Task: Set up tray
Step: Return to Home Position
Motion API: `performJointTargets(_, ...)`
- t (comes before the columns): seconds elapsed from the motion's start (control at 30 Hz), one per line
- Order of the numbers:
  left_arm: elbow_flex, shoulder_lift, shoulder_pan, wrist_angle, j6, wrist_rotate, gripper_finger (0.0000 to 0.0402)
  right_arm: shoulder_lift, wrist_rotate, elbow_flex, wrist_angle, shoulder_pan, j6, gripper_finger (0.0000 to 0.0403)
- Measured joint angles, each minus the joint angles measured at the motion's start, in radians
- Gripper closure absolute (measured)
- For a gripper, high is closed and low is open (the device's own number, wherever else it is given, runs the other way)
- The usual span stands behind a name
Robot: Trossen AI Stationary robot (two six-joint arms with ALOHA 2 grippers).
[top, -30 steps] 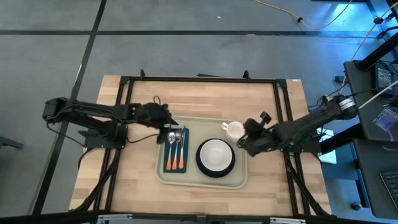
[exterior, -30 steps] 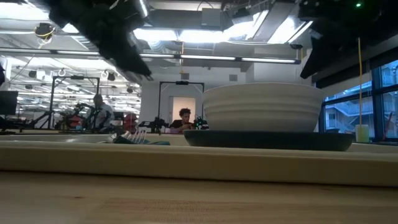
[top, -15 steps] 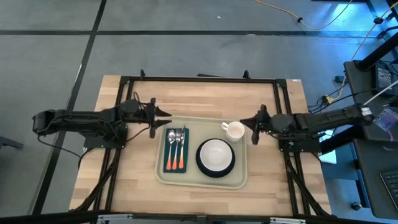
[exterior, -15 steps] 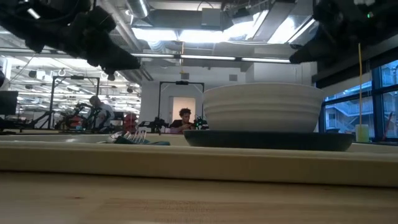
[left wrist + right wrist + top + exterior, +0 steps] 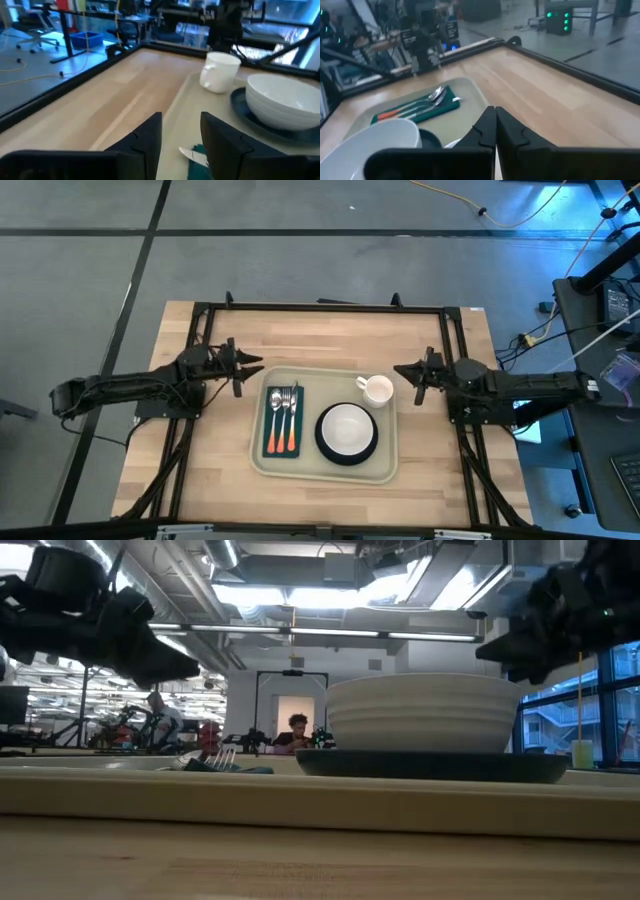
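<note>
Change, left: my left fingers (image 5: 243, 366) have drawn back from over the green napkin (image 5: 281, 423), where they were a second ago. They now hang left of centre in the high view, over bare surface (image 5: 320, 338).
Change, right: my right fingers (image 5: 408, 372) have pulled away from the white cup (image 5: 377, 390) towards the right of the frame, and that arm now lies straighter.
Unchanged: everything on the tray sits as it did a second ago.
Left fingers: spread, with a clear gap between them, holding nothing.
Right fingers: pressed together, holding nothing.
Tray: the tray (image 5: 325, 471) lies at centre frame on the surface, between my two sets of fingers. Both sets point inward at it, the left just off its upper left corner and the right just off its upper right corner, neither touching it.
On the tray: the napkin lies at the left with the orange-handled cutlery (image 5: 283, 442) on it. The white bowl (image 5: 347, 426) on a dark plate (image 5: 330, 448) stands in the middle, and the cup is at the upper right.
</note>
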Motion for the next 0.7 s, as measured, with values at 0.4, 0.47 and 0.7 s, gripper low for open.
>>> performJointTargets(0.4, -0.006, -0.187, 0.123, -0.095, -0.010, 0.007, 0.0274, -0.297, 0.070, -0.117, -0.041, -0.010, 0.014, 0.0397)
performJointTargets(0.47, -0.006, -0.209, 0.137, -0.117, -0.011, 0.010, 0.0274, -0.341, 0.070, -0.116, -0.045, -0.009, 0.014, 0.0399)
performJointTargets(0.7, -0.006, -0.222, 0.143, -0.121, -0.097, 0.023, 0.0274, -0.374, 0.021, -0.109, -0.072, -0.009, -0.036, 0.0396)
